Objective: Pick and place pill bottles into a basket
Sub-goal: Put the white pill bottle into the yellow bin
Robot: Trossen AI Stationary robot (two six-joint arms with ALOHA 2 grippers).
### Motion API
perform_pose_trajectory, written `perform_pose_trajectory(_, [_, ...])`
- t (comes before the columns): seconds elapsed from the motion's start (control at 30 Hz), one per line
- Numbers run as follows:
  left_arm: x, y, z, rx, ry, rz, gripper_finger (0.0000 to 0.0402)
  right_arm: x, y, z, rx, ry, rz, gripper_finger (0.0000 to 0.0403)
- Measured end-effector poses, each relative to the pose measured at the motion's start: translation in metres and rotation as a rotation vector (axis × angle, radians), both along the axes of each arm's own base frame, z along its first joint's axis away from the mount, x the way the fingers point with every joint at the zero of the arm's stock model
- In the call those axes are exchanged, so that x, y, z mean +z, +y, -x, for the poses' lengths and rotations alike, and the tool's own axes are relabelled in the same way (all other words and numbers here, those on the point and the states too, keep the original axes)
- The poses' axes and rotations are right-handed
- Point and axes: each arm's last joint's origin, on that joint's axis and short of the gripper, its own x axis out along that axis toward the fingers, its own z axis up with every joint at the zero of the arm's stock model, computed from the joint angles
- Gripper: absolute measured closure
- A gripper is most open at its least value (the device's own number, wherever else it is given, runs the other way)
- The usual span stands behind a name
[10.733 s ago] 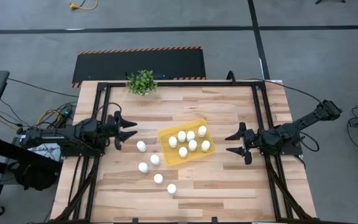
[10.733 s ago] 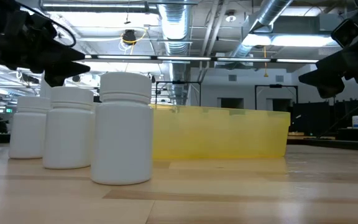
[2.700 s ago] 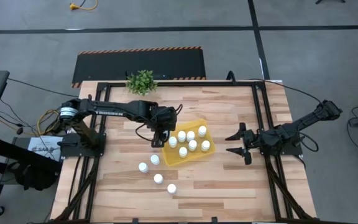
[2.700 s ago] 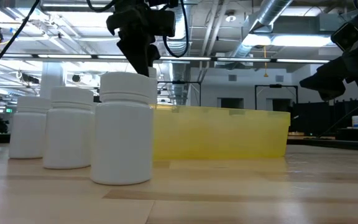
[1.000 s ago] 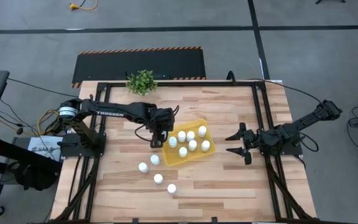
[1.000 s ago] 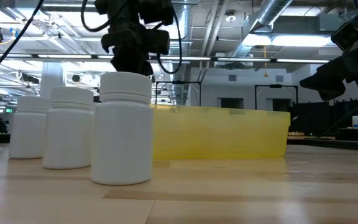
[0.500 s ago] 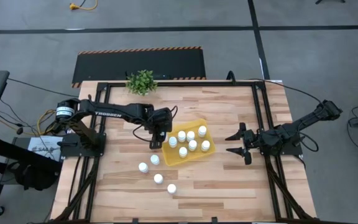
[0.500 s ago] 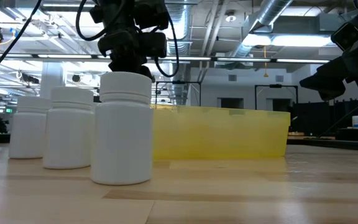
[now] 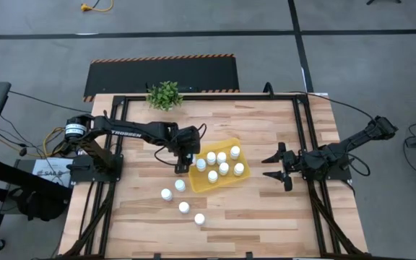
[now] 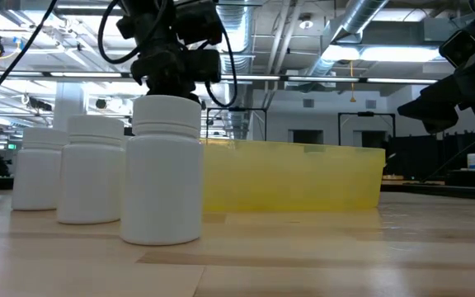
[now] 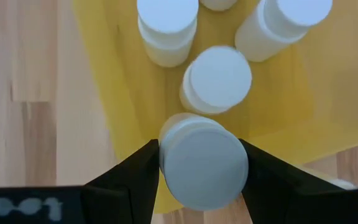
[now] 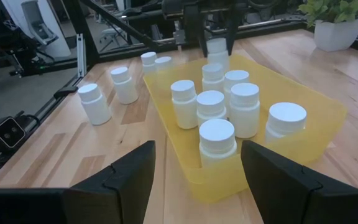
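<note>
The yellow basket point(image 9: 231, 179) lies mid-table with several white pill bottles point(image 9: 223, 168) standing in it. Three bottles point(image 9: 180, 185) stand on the wood near its left end, and one more point(image 9: 199, 218) stands nearer the front edge. My left gripper point(image 9: 184, 162) is above the basket's left end, shut on one pill bottle point(image 11: 204, 163). It also shows in the right wrist view point(image 12: 216, 28). My right gripper point(image 9: 266, 167) is open and empty, to the right of the basket. My left gripper pinches the bottle's upper part by the cap point(image 11: 168, 155) between its two fingers point(image 11: 135, 174), one on each side. The fingers come from above, pointing down. The bottle point(image 12: 216, 53) is upright over the basket's left end. Other bottles hide its base, so whether it stands on the basket floor does not show.
A small green potted plant point(image 9: 165, 94) stands at the table's far edge. Black frame rails point(image 9: 302, 130) run along the left and right sides. Bare wood lies between the basket and my right gripper, and along the near edge.
My left gripper has taken a bottle from the wood and brought it over the basket's left end, shut on it. The bottle stays upright.
</note>
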Motion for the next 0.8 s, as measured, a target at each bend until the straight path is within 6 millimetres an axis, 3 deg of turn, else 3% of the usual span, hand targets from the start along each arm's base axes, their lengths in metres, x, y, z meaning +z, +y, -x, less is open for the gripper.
perform_pose_trajectory(0.8, [-0.011, 0.002, 0.000, -0.022, 0.000, -0.008, 0.0223, 0.000, 0.000, 0.000, 0.000, 0.000, 0.000, 0.0173])
